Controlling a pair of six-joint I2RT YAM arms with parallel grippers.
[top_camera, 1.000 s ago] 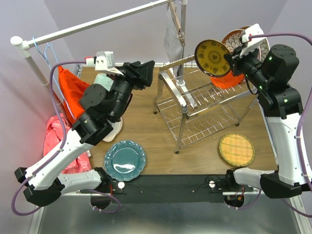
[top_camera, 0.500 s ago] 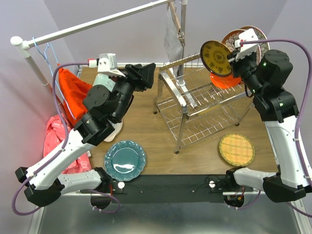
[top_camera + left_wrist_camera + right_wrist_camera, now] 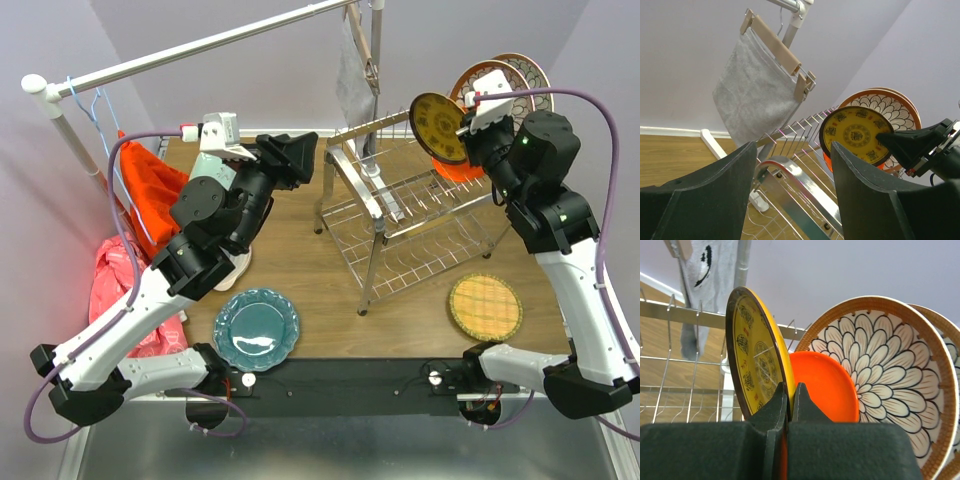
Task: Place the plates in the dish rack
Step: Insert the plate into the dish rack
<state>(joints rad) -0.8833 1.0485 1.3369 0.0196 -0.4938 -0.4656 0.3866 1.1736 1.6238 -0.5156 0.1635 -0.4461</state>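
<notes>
My right gripper [image 3: 464,130] is shut on the rim of the dark-yellow patterned plate [image 3: 437,127], held upright on edge above the back of the dish rack [image 3: 420,215]. In the right wrist view the pads [image 3: 782,397] pinch that plate [image 3: 752,355], with the orange plate [image 3: 822,385] and two brown-rimmed floral plates [image 3: 880,355] standing behind it. The teal scalloped plate [image 3: 256,329] and the yellow woven plate [image 3: 485,307] lie flat on the table. My left gripper [image 3: 290,158] hovers open left of the rack, holding nothing [image 3: 794,146].
A grey cloth on a wooden hanger [image 3: 755,95] hangs from the white rail [image 3: 200,45] behind the rack. An orange cloth hangs from the rail at the left, and a pink cloth lies at the table's left edge. The rack's curved metal frame [image 3: 790,172] is just ahead of my left fingers.
The right arm has swung left and the yellow patterned plate has turned more edge-on, dropping slightly toward the rack. The left arm has barely moved.
</notes>
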